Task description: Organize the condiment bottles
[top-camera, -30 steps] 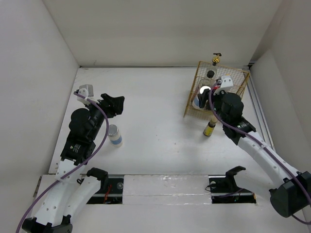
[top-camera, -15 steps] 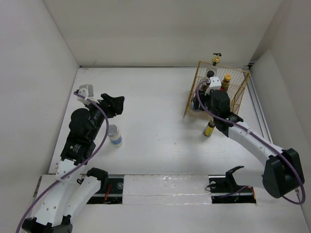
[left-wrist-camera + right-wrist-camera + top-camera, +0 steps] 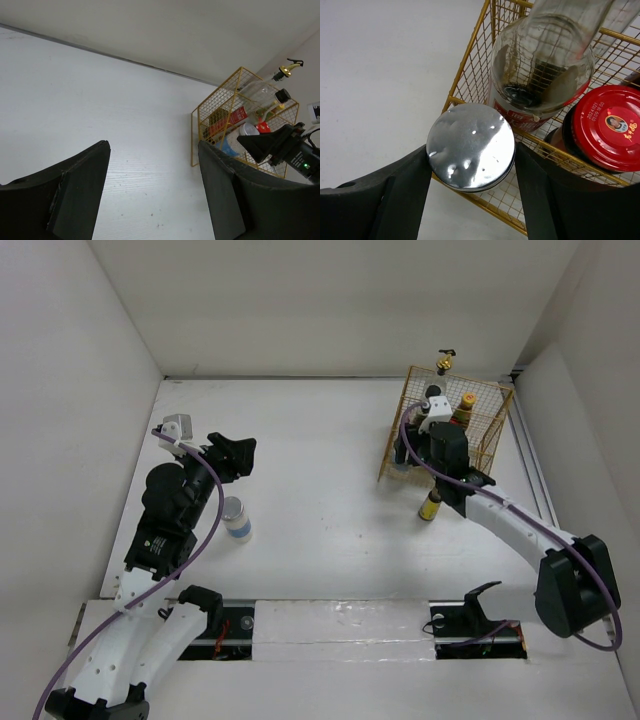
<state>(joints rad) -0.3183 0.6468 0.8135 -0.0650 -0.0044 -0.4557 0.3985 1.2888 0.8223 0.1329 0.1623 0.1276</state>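
My right gripper (image 3: 471,149) is open around a silver-lidded jar (image 3: 470,142), which is at the near left corner of the gold wire basket (image 3: 470,65), its lid above the rim. Behind it in the basket stand a clear glass bottle with a red label (image 3: 542,75) and a red-lidded dark jar (image 3: 607,127). In the top view the right gripper (image 3: 408,445) hides the jar between its fingers. A pump top (image 3: 444,362) and a gold-capped bottle show in the basket (image 3: 495,435). A yellow-labelled bottle stands on the table before the basket. Another silver-lidded blue-labelled jar (image 3: 237,518) stands beside my open, empty left gripper (image 3: 232,455).
White walls close the table on the left, back and right. The basket (image 3: 240,115) stands in the far right corner, and the left wrist view shows it across bare white table. Black mounts sit on the rail (image 3: 340,625) at the near edge.
My right arm has swung left and forward over the basket's front corner, so it now covers the silver lid that showed from above. The left arm has not moved.
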